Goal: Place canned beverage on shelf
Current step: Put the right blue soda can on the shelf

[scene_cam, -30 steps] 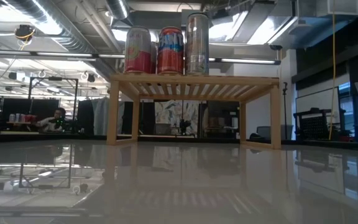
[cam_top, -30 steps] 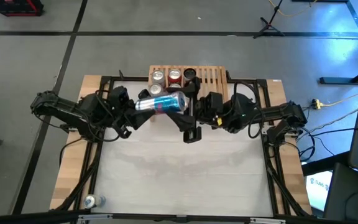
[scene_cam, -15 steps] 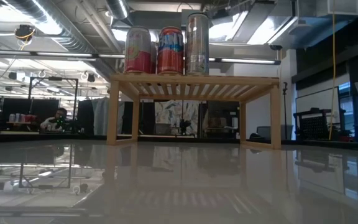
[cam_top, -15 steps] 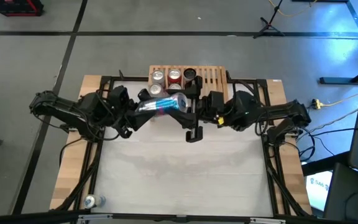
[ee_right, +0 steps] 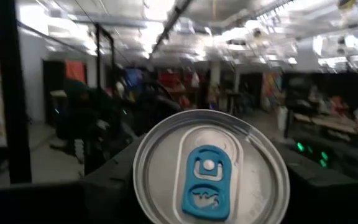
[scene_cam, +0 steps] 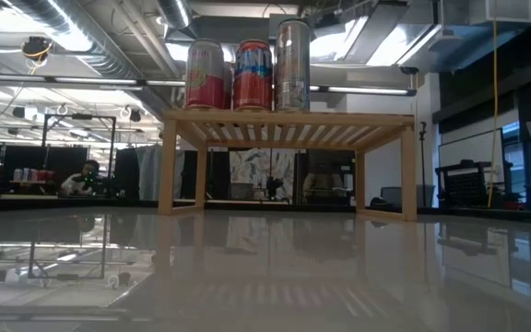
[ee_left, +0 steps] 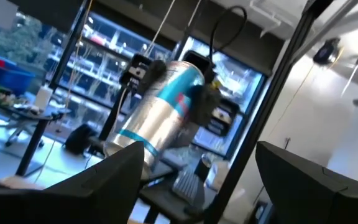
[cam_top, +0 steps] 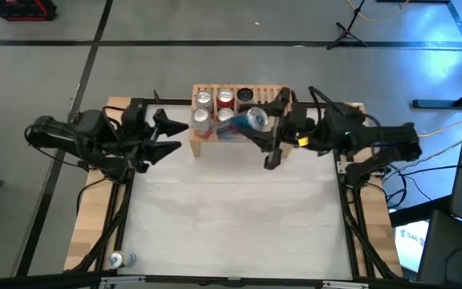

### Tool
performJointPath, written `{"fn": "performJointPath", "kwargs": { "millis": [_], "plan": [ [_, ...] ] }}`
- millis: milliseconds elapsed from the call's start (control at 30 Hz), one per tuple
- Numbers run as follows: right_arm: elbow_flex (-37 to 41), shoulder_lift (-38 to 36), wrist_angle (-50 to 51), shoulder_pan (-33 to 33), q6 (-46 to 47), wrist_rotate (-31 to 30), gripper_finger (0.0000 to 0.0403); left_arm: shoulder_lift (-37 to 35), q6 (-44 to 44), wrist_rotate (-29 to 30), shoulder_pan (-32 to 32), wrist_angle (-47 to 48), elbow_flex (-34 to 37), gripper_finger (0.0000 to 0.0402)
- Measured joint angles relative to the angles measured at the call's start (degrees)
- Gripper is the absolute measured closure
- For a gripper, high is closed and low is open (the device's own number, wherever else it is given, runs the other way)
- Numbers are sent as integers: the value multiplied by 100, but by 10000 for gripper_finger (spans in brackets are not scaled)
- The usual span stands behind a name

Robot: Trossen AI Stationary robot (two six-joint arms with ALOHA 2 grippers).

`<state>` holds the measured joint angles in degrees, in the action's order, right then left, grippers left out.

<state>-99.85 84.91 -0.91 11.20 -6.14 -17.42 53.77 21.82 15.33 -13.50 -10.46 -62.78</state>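
Right gripper [cam_top: 257, 125] clenched on the blue-and-silver can [cam_top: 253, 120] — we log it tilted, above the shelf [cam_top: 273, 98] at upper centre of the high view. Five cans [cam_top: 214, 107] stand on the shelf's left part. Left gripper [cam_top: 167, 136] released — left of the shelf.

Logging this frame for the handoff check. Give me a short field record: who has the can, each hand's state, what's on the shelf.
carried item: silver and blue beverage can with a blue pull tab
holder: right hand, shut on the can, over the shelf's front edge
left hand: open, empty, beside the shelf's left end
shelf: low light-wood slatted rack at the table's far edge
on shelf: cans at its left end; the low view shows a row of three, two red, one tall silver
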Motion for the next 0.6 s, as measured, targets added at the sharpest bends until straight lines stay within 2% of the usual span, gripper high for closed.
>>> {"fn": "performJointPath", "kwargs": {
  "millis": [333, 600],
  "plan": [
    [0, -885, 2552, 2, 859, -928, 192, -372, 7, -138, -2, 1066, 0, 97],
    [11, -1275, 4127, -125, 1236, -1105, 192, -227, -98, 119, -2, 1183, 0, 97]
  ]
}}
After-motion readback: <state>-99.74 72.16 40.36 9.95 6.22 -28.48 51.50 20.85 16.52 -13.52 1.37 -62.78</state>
